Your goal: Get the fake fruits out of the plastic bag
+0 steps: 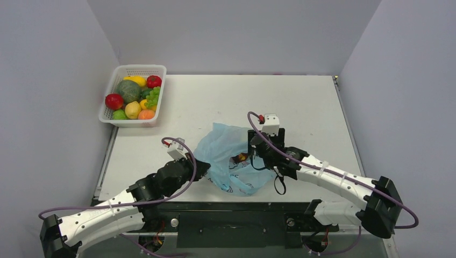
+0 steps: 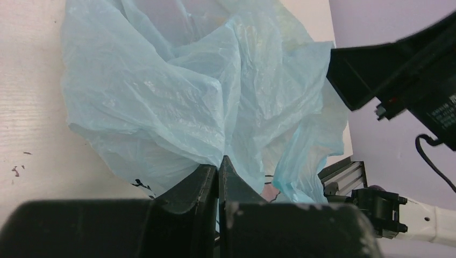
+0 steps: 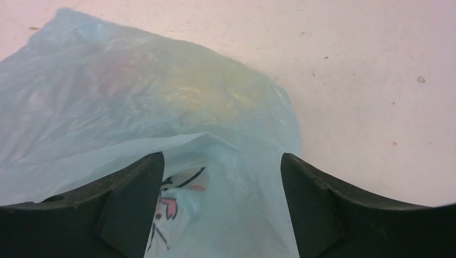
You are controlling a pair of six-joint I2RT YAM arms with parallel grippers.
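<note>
The light-blue plastic bag (image 1: 223, 153) lies crumpled near the table's front edge, between both arms. In its mouth a small dark and yellowish-orange fake fruit (image 1: 240, 158) shows. My left gripper (image 1: 202, 167) is at the bag's left edge. In the left wrist view its jaws (image 2: 219, 161) are shut on a fold of the bag (image 2: 177, 91). My right gripper (image 1: 251, 152) hovers at the bag's right side, open. In the right wrist view its jaws (image 3: 222, 161) straddle the bag film (image 3: 134, 97), and a yellowish fruit (image 3: 207, 91) shows faintly through it.
A white lattice basket (image 1: 141, 67) with several colourful toy fruits stands at the far left of the table. Grey walls close in on both sides. The right arm's black wrist (image 2: 398, 70) looms at the right of the left wrist view.
</note>
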